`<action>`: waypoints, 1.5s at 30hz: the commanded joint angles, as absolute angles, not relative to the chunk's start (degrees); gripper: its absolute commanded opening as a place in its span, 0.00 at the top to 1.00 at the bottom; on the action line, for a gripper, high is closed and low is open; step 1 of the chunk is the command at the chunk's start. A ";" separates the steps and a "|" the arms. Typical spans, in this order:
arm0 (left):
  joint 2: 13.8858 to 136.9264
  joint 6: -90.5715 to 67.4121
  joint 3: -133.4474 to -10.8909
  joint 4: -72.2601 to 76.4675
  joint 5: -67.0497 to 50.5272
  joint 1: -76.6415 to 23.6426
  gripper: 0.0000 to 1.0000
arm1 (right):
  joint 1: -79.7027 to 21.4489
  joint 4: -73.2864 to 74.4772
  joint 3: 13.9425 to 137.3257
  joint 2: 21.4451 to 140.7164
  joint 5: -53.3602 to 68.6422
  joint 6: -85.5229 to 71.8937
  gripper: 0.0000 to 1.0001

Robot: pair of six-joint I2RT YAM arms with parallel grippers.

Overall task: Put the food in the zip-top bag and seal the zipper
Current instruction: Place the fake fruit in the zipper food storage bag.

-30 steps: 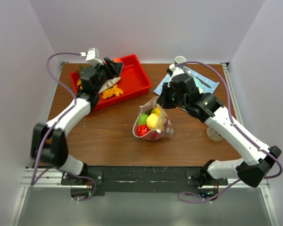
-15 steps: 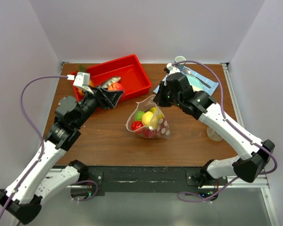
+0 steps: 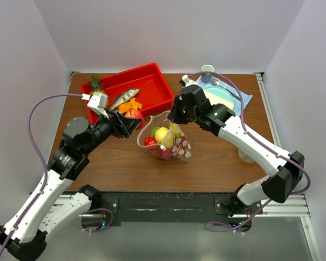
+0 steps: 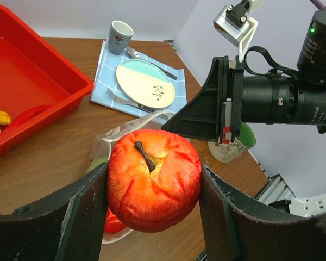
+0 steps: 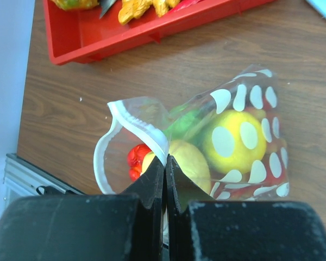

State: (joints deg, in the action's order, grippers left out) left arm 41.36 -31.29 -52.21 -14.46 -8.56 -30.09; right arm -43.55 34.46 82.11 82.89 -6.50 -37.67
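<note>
My left gripper [image 4: 152,201] is shut on a red toy apple [image 4: 153,178] and holds it in the air just left of the bag's open mouth; in the top view it [image 3: 131,117] is beside the bag. The clear dotted zip-top bag [image 3: 171,142] stands open on the table with yellow [image 5: 236,138], green [image 5: 186,124] and red [image 5: 137,159] fruits inside. My right gripper [image 5: 165,163] is shut on the bag's zipper edge [image 5: 138,126] and holds the mouth up and open.
A red tray [image 3: 152,89] at the back left holds a toy fish [image 3: 123,98], orange pieces and a pineapple. A blue cloth with a plate [image 4: 145,83], fork and a cup [image 4: 119,36] lies at the back right. A mug [image 4: 233,148] stands near the right edge.
My left gripper has carried the red apple from the tray toward the bag. My right gripper has pulled the bag's edge to the left, and the bag has shifted left with it.
</note>
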 commanded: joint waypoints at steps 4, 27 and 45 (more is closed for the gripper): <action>43.33 -29.97 -52.74 -12.22 -11.95 -30.15 0.83 | -44.47 33.14 86.92 83.85 -9.31 -38.85 1.00; 52.38 -33.31 -45.80 -0.97 -16.00 -31.20 0.84 | -44.56 32.87 87.19 83.67 -8.61 -38.67 1.00; 57.66 -33.40 -45.97 2.64 -14.50 -32.96 0.84 | -44.65 33.49 86.66 81.74 -9.58 -38.58 1.00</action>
State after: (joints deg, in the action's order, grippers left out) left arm 57.43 -32.47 -45.50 -0.84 -14.85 -32.42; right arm -44.51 35.18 84.20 84.71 -8.21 -38.44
